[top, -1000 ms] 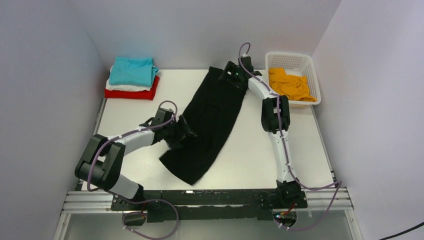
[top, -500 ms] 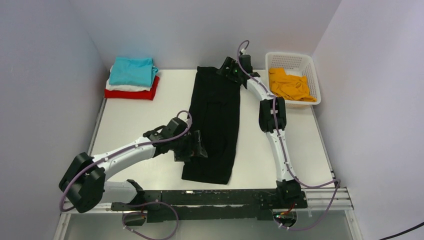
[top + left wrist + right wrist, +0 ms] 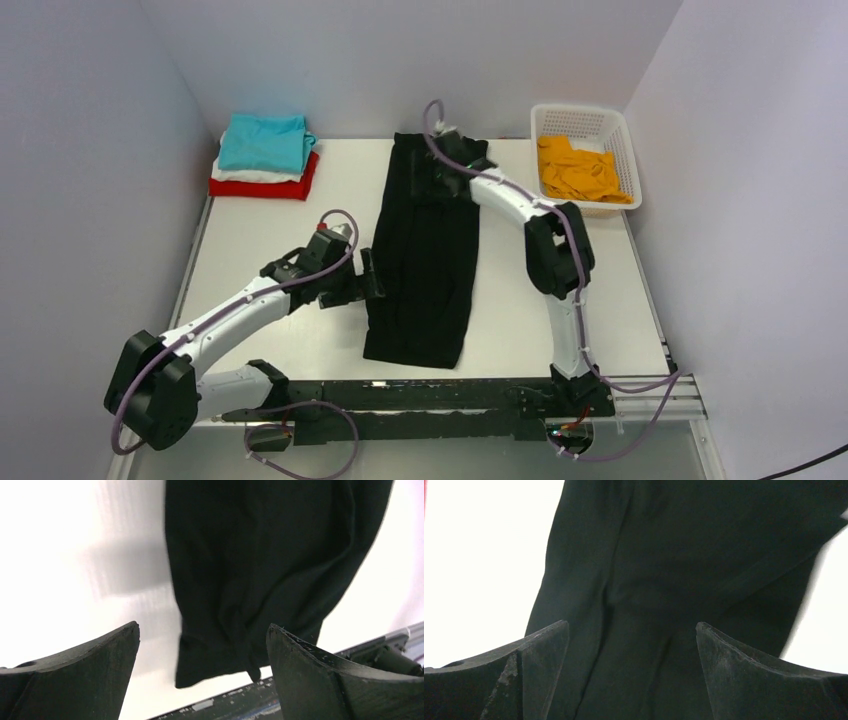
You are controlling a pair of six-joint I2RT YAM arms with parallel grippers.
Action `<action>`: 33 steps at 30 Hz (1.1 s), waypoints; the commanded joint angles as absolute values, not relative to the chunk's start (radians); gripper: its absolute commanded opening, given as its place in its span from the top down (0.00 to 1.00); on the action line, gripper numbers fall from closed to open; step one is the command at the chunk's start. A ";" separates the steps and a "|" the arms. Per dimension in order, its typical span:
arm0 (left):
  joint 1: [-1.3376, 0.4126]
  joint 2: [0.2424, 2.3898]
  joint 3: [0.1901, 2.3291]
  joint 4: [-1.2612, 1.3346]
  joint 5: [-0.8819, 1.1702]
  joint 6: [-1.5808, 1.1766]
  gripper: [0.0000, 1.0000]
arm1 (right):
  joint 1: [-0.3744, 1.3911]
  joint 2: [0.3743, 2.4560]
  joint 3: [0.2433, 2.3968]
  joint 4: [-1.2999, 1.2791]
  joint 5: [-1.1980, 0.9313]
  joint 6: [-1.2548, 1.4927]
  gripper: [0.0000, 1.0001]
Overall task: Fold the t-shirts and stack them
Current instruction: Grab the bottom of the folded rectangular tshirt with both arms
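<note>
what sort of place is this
Probably a robotics lab cell, not a home: a white table boxed in by plain walls, with a left arm and right arm mounted on a metal rail.

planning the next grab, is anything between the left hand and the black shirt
Nothing visible does. The open left hand is right beside the black t-shirt, and no other object lies between them.

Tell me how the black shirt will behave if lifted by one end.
The black shirt will probably droop and unfold: it lies flat in soft creases. It likely bunches rather than slides when pushed; its near edge looks wrinkled.
</note>
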State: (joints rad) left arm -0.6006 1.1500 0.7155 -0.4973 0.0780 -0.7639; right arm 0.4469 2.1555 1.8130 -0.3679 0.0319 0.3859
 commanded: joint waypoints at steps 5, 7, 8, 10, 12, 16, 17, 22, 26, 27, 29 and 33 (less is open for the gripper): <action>-0.446 1.137 0.627 -0.375 0.111 -0.696 0.01 | 0.598 2.134 1.625 -0.433 0.157 0.512 0.00; -0.425 1.143 0.611 -0.350 0.134 -0.684 0.01 | 0.598 2.184 1.658 -0.451 0.173 0.522 0.00; -0.423 1.145 0.605 -0.336 0.145 -0.680 0.01 | 0.594 2.199 1.673 -0.467 0.183 0.526 0.00; -0.420 1.151 0.590 -0.298 0.173 -0.666 0.00 | 0.583 2.252 1.715 -0.483 0.197 0.533 0.00; -0.420 1.160 0.574 -0.255 0.203 -0.657 0.00 | 0.563 2.297 1.754 -0.493 0.190 0.535 0.00; -0.420 1.202 0.566 -0.185 0.253 -0.636 0.01 | 0.531 2.398 1.870 -0.520 0.183 0.498 0.00; -0.420 1.216 0.567 -0.171 0.264 -0.632 0.01 | 0.522 2.427 1.904 -0.529 0.179 0.491 0.00; -0.420 1.293 0.584 -0.124 0.327 -0.615 0.01 | 0.491 2.517 2.066 -0.572 0.151 0.395 0.00; -0.425 1.308 0.576 -0.125 0.359 -0.624 0.01 | 0.496 2.413 2.026 -0.541 0.099 0.335 0.00; -0.431 1.305 0.571 -0.122 0.362 -0.629 0.01 | 0.502 2.374 2.001 -0.531 0.089 0.324 0.00; -0.461 1.300 0.573 -0.136 0.336 -0.640 0.01 | 0.516 2.265 1.914 -0.489 0.087 0.310 0.00; -0.562 1.292 0.607 -0.182 0.213 -0.681 0.02 | 0.543 2.012 1.652 -0.387 0.081 0.339 0.00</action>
